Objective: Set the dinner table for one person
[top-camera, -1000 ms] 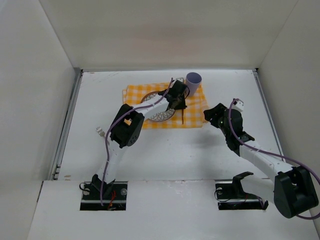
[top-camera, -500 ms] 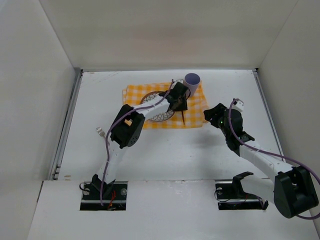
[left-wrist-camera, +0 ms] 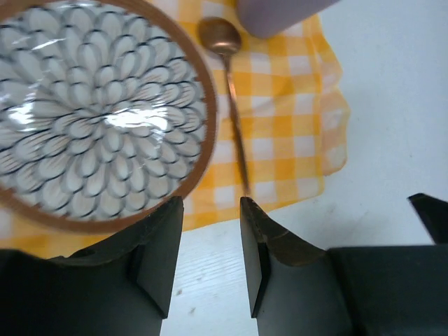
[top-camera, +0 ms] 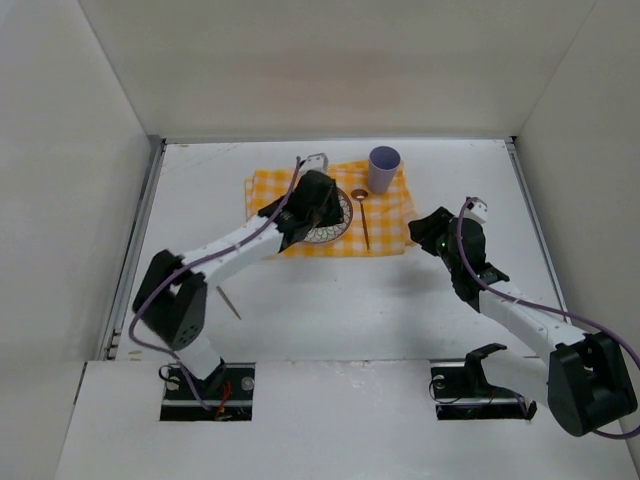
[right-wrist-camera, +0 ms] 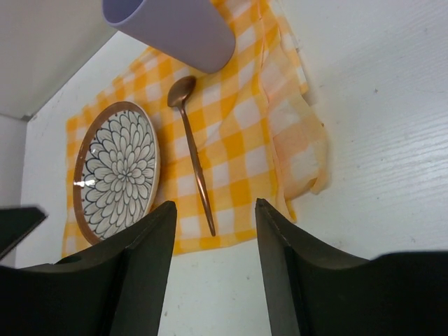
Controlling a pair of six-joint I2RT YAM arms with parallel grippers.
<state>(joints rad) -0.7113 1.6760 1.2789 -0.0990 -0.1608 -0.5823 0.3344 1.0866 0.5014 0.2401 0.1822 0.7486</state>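
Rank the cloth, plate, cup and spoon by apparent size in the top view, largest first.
1. Cloth
2. Plate, though partly covered
3. Cup and spoon: no clear order; the spoon is longer, the cup broader.

Purple cup (left-wrist-camera: 276, 14) cropped; stick (top-camera: 229, 301) perhaps cutlery.

A flower-patterned plate (left-wrist-camera: 98, 126), copper spoon (top-camera: 364, 222) and lilac cup (top-camera: 384, 168) sit on a yellow checked cloth (top-camera: 390, 228).
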